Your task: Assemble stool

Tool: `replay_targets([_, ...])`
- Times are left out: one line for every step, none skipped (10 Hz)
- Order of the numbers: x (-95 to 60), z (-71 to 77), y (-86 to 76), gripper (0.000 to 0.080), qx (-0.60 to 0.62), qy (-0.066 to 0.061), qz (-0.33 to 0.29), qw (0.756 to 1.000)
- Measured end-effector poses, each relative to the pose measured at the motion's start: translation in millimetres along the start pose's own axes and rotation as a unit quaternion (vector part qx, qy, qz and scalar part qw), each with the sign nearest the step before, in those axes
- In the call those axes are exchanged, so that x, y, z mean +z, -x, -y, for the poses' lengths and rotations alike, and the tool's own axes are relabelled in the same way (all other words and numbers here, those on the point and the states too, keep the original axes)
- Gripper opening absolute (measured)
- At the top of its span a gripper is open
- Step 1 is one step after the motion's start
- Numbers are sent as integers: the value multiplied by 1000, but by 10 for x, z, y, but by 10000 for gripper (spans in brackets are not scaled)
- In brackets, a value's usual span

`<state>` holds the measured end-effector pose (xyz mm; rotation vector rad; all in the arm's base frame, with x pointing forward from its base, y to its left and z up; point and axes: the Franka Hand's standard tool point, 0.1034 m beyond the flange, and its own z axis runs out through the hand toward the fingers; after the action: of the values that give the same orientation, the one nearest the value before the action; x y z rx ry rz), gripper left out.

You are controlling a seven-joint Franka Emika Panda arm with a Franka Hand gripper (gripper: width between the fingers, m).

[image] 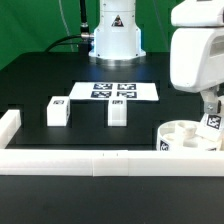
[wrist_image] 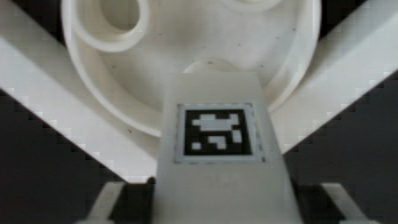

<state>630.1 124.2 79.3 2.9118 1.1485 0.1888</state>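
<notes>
The robot's two-finger gripper [image: 209,106] is clenched on a short white rectangular block leg [wrist_image: 217,140] bearing a black-and-white square tag, holding it over the rim of the thick round white plastic disc seat [image: 183,136]. The seat lies at the exterior view's right, just beside the long white front rail [image: 90,160]. Whether the held leg touches the seat I cannot tell. In the wrist view a round socket [wrist_image: 121,25] of the seat shows beyond the leg. A second tagged leg [image: 57,111] and a third tagged leg [image: 118,110] stand apart on the black table [image: 30,85], near the flat white marker board [image: 125,90]
</notes>
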Motion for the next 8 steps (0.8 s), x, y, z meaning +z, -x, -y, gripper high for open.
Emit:
replay_targets([2,-2,-3,337,75,-1,-4,997])
replay_targets([5,-7,-7,337,139,-2,-9,990])
replay_targets([8,-23,-5,338,199,-1,-13,980])
replay_targets([8,-32,-3,338,232,0,-16,973])
replay_targets([8,-37,0,338,256,0,-16,967])
replay_targets([9,-47,7,338,297,0,-16,955])
replay_targets([9,-51,10,338,318,-1,-16,948])
replay_targets([9,-64,18,338,359,-1,-16,933])
